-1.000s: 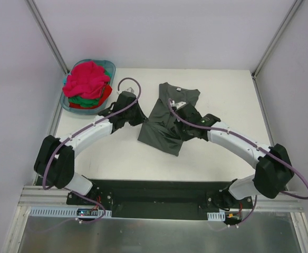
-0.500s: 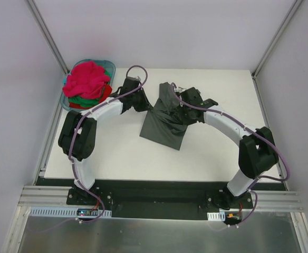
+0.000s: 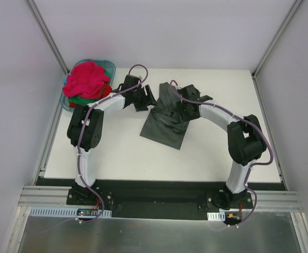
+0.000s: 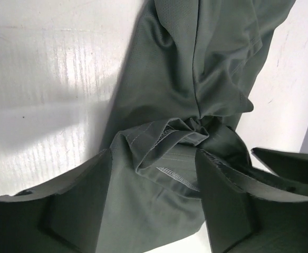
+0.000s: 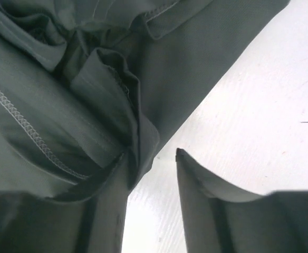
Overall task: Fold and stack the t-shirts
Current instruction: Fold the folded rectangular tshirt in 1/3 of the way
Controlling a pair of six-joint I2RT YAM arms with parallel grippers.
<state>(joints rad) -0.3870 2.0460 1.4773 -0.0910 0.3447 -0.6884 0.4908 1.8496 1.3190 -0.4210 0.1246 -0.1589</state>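
Charcoal t-shirt: lies on the desk, toward its far middle. The near part is flat, and the far part is gathered into a rumpled ridge between the two arms.
Other t-shirts: pink-red, red and green, heaped in the teal basket at the far left corner, well apart from the work.
Left end effector: low over the ridge with its fingers spread. Bunched hem lies between them, but nothing looks pinched.
Right end effector: fingers apart with bare desk showing in the gap. Cloth drapes over one finger, and none is clamped.
Step in hand: probably the first fold of the first shirt. The hem end seems to have been drawn over the body and let go in a heap, not a clean crease.
Next move: likely calls for each arm to take a fresh hold on an outer edge, then pull outward to flatten the wad before folding again.
Progress: early, with no stack begun.
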